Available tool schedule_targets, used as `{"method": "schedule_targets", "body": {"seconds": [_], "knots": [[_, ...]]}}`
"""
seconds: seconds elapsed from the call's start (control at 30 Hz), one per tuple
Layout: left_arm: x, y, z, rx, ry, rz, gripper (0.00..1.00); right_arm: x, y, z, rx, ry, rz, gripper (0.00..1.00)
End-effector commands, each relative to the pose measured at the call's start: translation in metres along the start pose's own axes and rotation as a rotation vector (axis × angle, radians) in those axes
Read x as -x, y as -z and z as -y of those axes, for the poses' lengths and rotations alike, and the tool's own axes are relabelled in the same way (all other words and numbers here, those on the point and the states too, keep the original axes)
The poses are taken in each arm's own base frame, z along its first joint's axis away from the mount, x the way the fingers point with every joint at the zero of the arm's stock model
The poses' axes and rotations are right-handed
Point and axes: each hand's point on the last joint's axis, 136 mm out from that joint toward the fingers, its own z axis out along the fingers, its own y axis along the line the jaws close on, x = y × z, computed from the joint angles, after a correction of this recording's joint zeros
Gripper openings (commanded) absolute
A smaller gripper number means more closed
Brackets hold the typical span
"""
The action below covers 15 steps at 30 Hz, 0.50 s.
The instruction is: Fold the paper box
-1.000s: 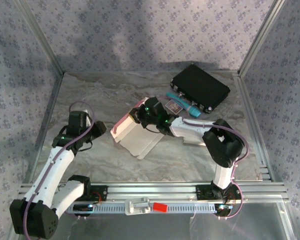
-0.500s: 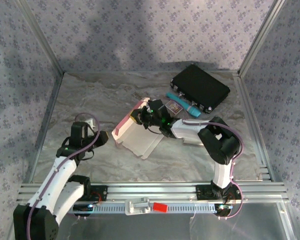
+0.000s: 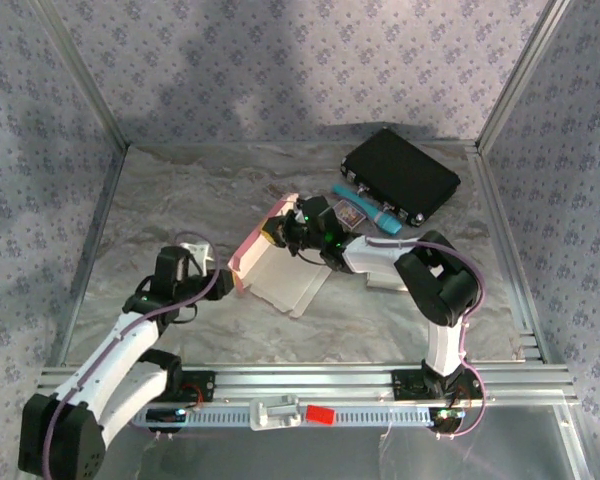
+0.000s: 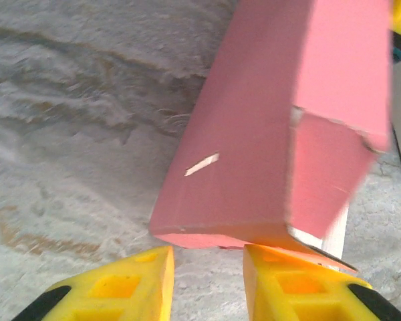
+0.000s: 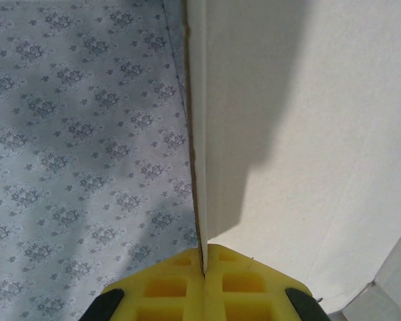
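Box (image 3: 280,275) frame centre; right gripper (image 5: 204,264) pinching its wall edge; left gripper (image 4: 207,264) spread, box corner just above it.

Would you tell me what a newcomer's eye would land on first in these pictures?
The half-folded pink paper box stands out mid-table, a white panel's edge pinched in the shut right gripper. The left gripper hangs open at its pink corner; a black case lies far right.
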Motion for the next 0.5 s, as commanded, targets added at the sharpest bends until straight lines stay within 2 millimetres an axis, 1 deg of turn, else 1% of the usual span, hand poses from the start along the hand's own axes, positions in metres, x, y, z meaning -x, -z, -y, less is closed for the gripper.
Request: {"method": "schedule_targets", "body": {"seconds": [0.0,0.1,0.23,0.4,0.47], "knots": [[0.01,-0.001,0.003,-0.001,-0.105,0.101,0.38,0.004,-0.003,0.021,-0.065,-0.006,-0.03,0.0],[0.01,-0.005,0.001,-0.015,-0.138,0.149,0.4,0.007,-0.002,0.022,-0.064,-0.015,-0.047,0.0],[0.008,-0.012,0.0,-0.016,-0.183,0.138,0.41,0.01,-0.001,0.022,-0.058,-0.023,-0.056,0.0],[0.015,-0.019,0.008,-0.051,-0.228,0.142,0.4,0.011,-0.002,0.022,-0.057,-0.031,-0.066,0.0],[0.019,-0.022,0.014,-0.084,-0.247,0.152,0.4,0.012,-0.002,0.024,-0.059,-0.035,-0.067,0.0]]}}
